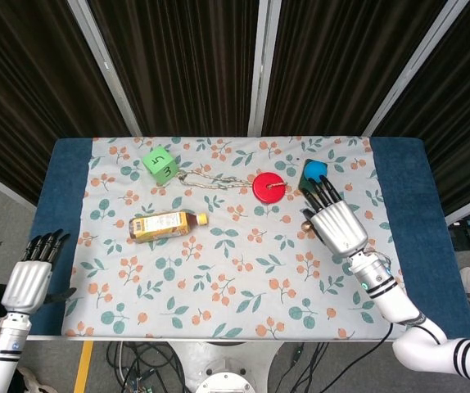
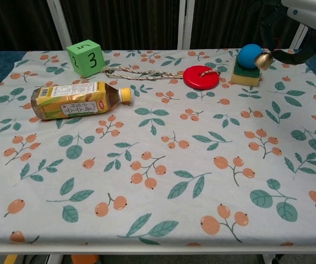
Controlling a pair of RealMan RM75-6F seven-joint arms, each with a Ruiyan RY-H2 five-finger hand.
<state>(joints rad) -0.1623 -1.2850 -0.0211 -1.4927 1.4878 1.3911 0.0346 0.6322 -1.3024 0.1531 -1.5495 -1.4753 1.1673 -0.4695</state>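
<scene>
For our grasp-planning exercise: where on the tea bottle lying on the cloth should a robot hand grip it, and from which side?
Grip the tea bottle around its labelled middle, coming from above. It lies on its side, yellow cap toward the red disc, so fingers can probably close across the rounded body from the front and back.
</scene>
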